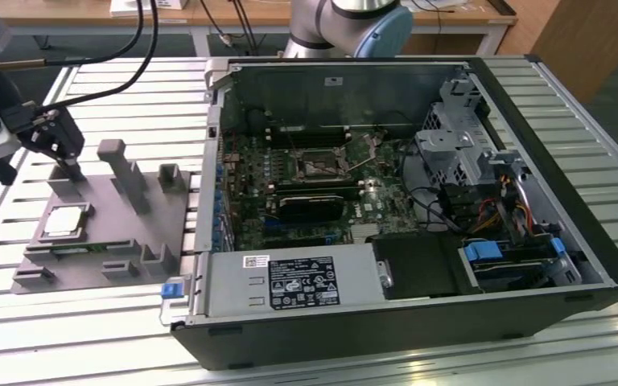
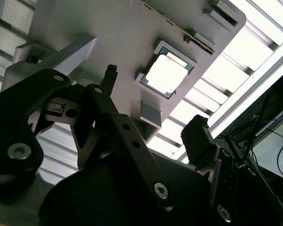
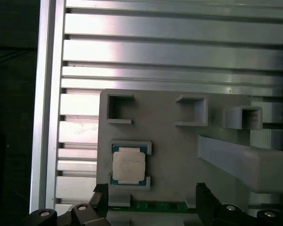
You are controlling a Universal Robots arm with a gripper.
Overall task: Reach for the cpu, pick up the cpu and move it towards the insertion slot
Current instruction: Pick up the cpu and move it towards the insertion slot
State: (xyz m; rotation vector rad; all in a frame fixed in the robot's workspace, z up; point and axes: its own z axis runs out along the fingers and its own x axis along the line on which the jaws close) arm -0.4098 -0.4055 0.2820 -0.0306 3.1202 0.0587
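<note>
gripper [image 3: 151,189] spread wide, nothing pinched, held over grey holder plate [image 3: 170,141] | cpu [image 3: 129,165] seated in recess by plate's edge, untouched | insertion slot [image 1: 318,165] set mid-motherboard [image 1: 287,189]

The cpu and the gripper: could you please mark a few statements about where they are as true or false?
1. The cpu lies in a recess of the grey fixture. True.
2. The gripper is shut on the cpu. False: it is open and holds nothing, and the cpu lies on the fixture apart from its fingers.
3. The insertion slot sits on the board inside the open computer case. True.
4. The grey fixture stands at the exterior view's right of the computer case. False: it stands at the exterior view's left of the case.
</note>
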